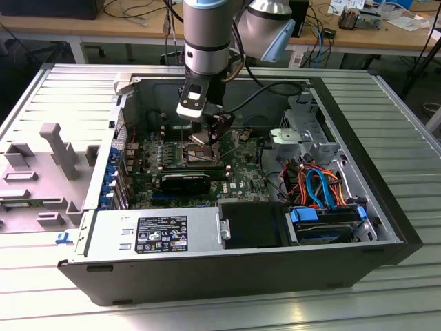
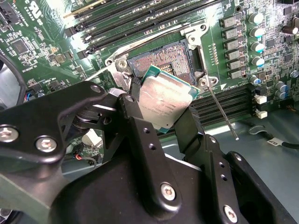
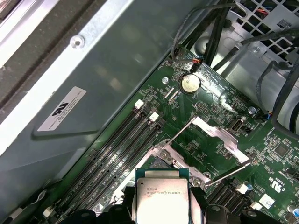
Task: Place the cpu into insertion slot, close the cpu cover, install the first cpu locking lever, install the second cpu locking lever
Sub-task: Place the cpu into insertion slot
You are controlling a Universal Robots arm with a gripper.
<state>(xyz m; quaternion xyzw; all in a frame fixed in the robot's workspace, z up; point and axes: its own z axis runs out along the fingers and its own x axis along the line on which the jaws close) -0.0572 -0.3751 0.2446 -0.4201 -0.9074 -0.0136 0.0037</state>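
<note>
Clamping cpu (image 2: 164, 99) edges, pincer (image 2: 160, 114) above open insertion slot (image 2: 171, 58).

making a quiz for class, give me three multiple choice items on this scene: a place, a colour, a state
1. Where is the chip? A in the jaws B on the table C on the case floor
2. What colour is the circuit board? A blue B green C red
3. The socket is: A covered B open and empty C holding a chip
Answers: 1 A, the jaws pinch its edges; 2 B, its surface is green; 3 B, its bare contacts show.
</note>
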